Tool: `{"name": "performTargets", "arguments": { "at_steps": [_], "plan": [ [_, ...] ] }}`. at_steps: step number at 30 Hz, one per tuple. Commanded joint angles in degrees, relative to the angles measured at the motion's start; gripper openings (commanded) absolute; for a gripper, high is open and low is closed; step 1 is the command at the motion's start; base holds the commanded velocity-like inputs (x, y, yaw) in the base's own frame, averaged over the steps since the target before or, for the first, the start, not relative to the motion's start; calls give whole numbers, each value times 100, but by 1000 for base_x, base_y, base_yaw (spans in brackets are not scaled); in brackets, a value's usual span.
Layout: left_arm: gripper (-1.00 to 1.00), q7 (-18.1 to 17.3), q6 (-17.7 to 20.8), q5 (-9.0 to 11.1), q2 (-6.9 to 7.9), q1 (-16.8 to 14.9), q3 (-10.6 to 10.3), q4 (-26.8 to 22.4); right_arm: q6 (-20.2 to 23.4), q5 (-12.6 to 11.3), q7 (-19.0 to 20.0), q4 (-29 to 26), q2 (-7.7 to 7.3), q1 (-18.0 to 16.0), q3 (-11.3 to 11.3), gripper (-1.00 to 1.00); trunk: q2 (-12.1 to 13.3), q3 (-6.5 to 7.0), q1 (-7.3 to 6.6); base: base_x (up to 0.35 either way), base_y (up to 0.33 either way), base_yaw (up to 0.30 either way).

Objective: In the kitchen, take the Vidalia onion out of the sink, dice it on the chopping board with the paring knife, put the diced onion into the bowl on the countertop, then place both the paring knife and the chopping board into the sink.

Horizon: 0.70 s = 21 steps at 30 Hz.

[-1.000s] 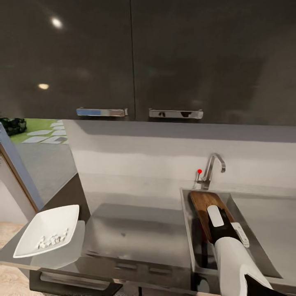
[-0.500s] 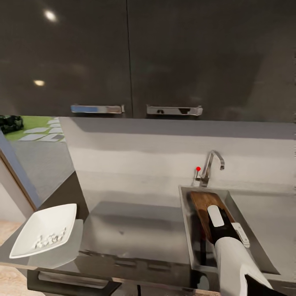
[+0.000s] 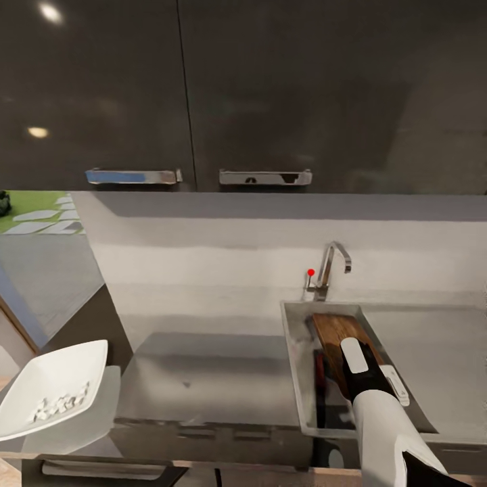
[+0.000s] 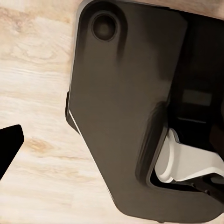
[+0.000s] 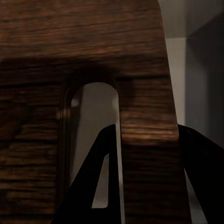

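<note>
The dark brown chopping board (image 3: 338, 336) stands tilted inside the sink (image 3: 292, 365), and my right gripper (image 3: 353, 348) is shut on its near end. In the right wrist view one finger passes through the chopping board's (image 5: 88, 51) handle slot and the other lies along its outer edge. The paring knife's red handle (image 3: 318, 368) shows in the basin, left of the board. The white bowl (image 3: 64, 365) holding the diced onion (image 3: 59, 404) sits at the countertop's (image 3: 216, 379) left end. One dark finger (image 4: 9, 145) of my left gripper hangs over the wooden floor.
The chrome tap (image 3: 330, 269) with its red dot rises behind the sink. Dark wall cabinets (image 3: 203, 95) hang above the counter. The drainboard (image 3: 433, 352) lies right of the basin. My own dark base (image 4: 126, 116) shows in the left wrist view.
The view has swung to the right. The board held by my right gripper now stands farther from the sink's left wall, and the knife's red handle shows beside it.
</note>
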Motion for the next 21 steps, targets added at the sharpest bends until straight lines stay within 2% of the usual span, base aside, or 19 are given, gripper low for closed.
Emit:
{"name": "performTargets", "arguments": {
  "at_steps": [1, 21],
  "plan": [
    [100, -32, -43, 59, 3, -12, -23, 28, -14, -15, 7, -8, 5, -6, -15, -100, -13, -20, 3, 0, 0, 18],
    [100, -32, -43, 59, 0, -12, -23, 28, -21, -15, 19, -7, 6, -6, -12, -100, -13, -199, 3, 3, -11, 12]
  ]
}}
